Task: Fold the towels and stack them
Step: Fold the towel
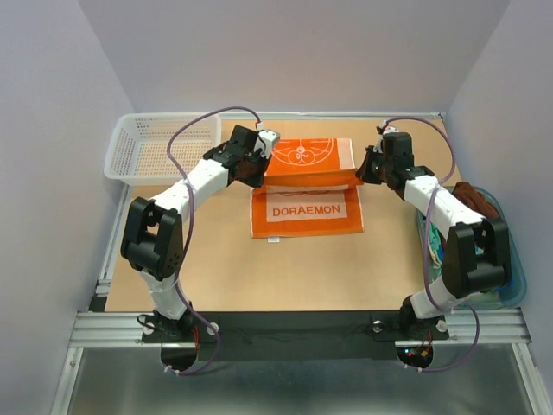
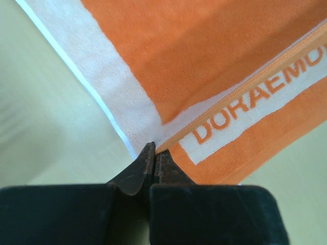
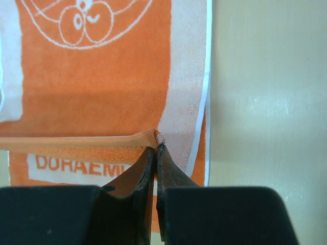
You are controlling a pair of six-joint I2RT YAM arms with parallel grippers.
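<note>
An orange towel (image 1: 307, 207) with a white circle pattern and a white "DORAEMON" band lies mid-table, one edge lifted off it. My left gripper (image 1: 257, 169) is shut on that edge's left corner. In the left wrist view the fingertips (image 2: 148, 153) pinch the pale border of the towel (image 2: 214, 61). My right gripper (image 1: 365, 173) is shut on the right corner. In the right wrist view the gripper (image 3: 158, 149) pinches the raised orange hem of the towel (image 3: 92, 76), which runs off to the left. A dark brown towel (image 1: 477, 197) lies in the tub at the right.
A white mesh basket (image 1: 160, 147) stands at the back left of the wooden table (image 1: 285, 277). A translucent blue-green tub (image 1: 511, 268) sits along the right edge beside the right arm, with more cloth (image 1: 437, 251) inside. Grey walls enclose the table.
</note>
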